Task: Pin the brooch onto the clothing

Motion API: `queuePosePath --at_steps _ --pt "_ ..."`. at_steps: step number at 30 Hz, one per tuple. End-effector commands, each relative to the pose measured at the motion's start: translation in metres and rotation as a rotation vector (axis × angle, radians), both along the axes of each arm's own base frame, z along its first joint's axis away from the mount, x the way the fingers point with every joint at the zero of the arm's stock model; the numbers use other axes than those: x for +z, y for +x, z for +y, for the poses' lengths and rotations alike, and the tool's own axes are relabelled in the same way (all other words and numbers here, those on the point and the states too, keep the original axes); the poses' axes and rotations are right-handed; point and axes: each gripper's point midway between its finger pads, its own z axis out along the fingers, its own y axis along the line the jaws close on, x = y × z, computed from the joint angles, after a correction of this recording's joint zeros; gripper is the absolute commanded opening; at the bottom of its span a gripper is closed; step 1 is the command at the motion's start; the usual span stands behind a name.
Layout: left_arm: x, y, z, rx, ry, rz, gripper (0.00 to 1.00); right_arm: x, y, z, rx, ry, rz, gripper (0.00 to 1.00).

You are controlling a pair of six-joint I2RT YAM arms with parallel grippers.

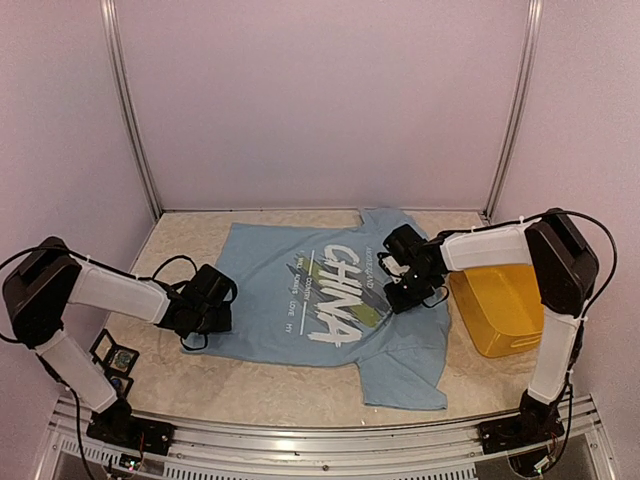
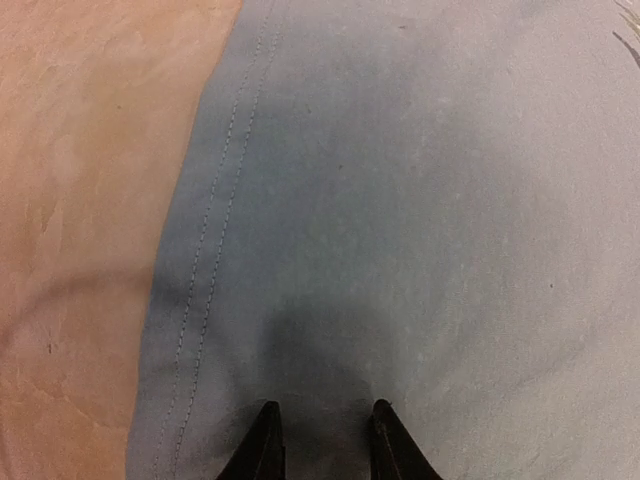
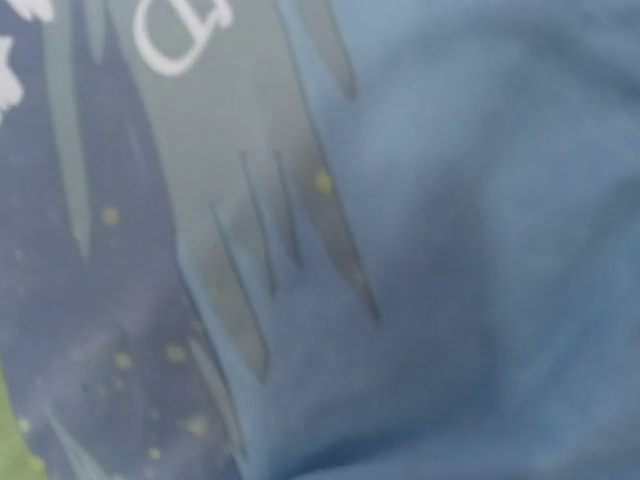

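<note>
Two dark fingertips (image 2: 262, 450) of the left gripper (image 2: 325, 448) are seen at the bottom edge of the left wrist view. They are set apart with a gap between them, and nothing is held in that gap. They are poised over plain blue cloth just beside a hem, along which two parallel rows of stitching (image 2: 215, 250) are run. Left of the hem the beige table (image 2: 80, 200) is shown.

One right gripper (image 1: 398, 272) is held over the chest of the T-shirt (image 1: 270, 270), at the right end of the white "CHINA" lettering (image 1: 340, 290). Its fingers are not shown in its own wrist view. That view is filled by blurred cloth at close range, with grey streaks, a strip of green in the lower left corner and a piece of white lettering at the top left. Whether this gripper is open or closed cannot be told.

One T-shirt is counted, light blue and spread flat on the table between the two arms, with the left gripper at its left edge. One yellow tub (image 1: 505, 310) is placed just beside the shirt's right side, under the right arm. One black square-framed case (image 1: 113, 355) is made out near the left arm's base, apart from the shirt, with what may be a second just below it.
</note>
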Motion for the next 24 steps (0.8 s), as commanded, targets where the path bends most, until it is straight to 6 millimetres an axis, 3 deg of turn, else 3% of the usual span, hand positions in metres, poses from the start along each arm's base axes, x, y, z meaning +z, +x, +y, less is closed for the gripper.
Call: queuePosePath --at_steps 1,4,7,10,12,14,16,18,20,24 --pt "-0.037 -0.068 0.021 0.058 0.007 0.183 0.28 -0.017 -0.008 0.007 0.092 0.0 0.043 0.0" --pt "-0.037 -0.095 0.017 0.081 -0.026 0.207 0.28 -0.016 -0.026 0.004 0.128 0.001 0.106 0.0" --pt "-0.03 -0.117 0.011 0.086 -0.044 0.214 0.28 -0.014 -0.062 -0.003 0.169 -0.004 0.164 0.02" --pt "-0.01 -0.113 0.002 0.077 -0.071 0.171 0.28 0.002 -0.079 -0.005 0.184 0.018 0.173 0.06" --pt "0.019 -0.089 -0.005 0.049 -0.055 0.09 0.3 0.027 -0.076 0.001 0.186 0.058 0.132 0.08" --pt "0.053 -0.055 -0.012 0.024 -0.044 0.013 0.31 0.061 -0.071 0.009 0.181 0.127 0.061 0.09" --pt "0.081 -0.017 -0.02 0.003 -0.054 -0.057 0.31 0.083 -0.069 0.006 0.121 0.168 0.01 0.08" --pt "0.093 0.013 -0.019 -0.001 -0.068 -0.106 0.31 0.079 -0.081 -0.006 0.063 0.162 0.026 0.05" --pt "0.093 0.043 -0.011 0.02 -0.074 -0.124 0.31 0.061 -0.1 -0.017 0.022 0.156 0.097 0.01" --pt "0.082 0.096 -0.007 0.038 -0.082 -0.136 0.32 0.031 -0.133 -0.016 -0.03 0.206 0.194 0.0"
